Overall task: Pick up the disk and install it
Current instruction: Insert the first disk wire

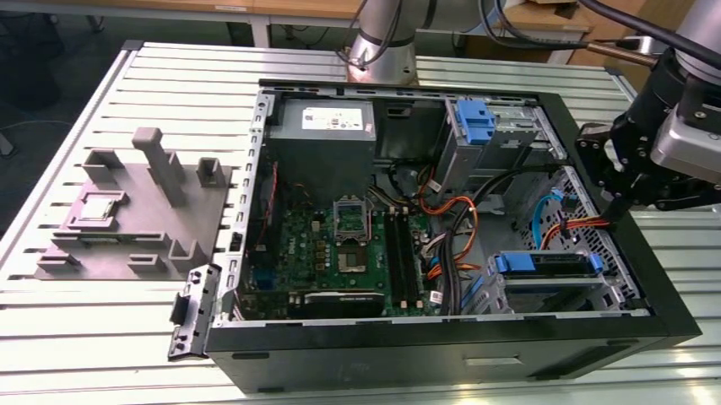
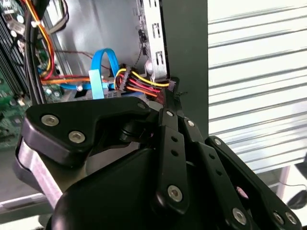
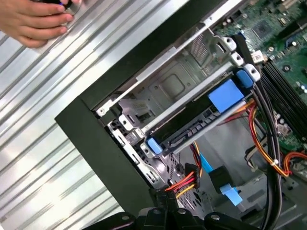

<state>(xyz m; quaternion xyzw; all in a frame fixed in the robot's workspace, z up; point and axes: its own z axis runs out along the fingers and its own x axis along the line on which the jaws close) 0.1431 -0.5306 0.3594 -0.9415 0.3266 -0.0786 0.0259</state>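
Note:
The disk (image 1: 548,263) lies flat in a slot of the drive cage at the case's corner, in the exterior view's lower right, its blue rails showing at the front. In the first wrist view the disk (image 3: 192,127) shows edge-on with blue tabs at both ends. My gripper (image 1: 614,218) hangs over the top of the case's right wall, apart from the disk and behind it. Its fingers are shut on the thin red, orange and yellow power cable. In the second wrist view the gripper (image 2: 171,93) tips sit next to the red, yellow and black cable plug (image 2: 144,84).
The open computer case (image 1: 664,287) lies on a slatted metal table (image 1: 113,354). A grey power-supply box (image 1: 327,122) and a blue latch piece (image 1: 479,126) sit at the back. A grey fixture (image 1: 135,211) stands beside the case. A person's hand (image 3: 33,21) rests on the table outside it.

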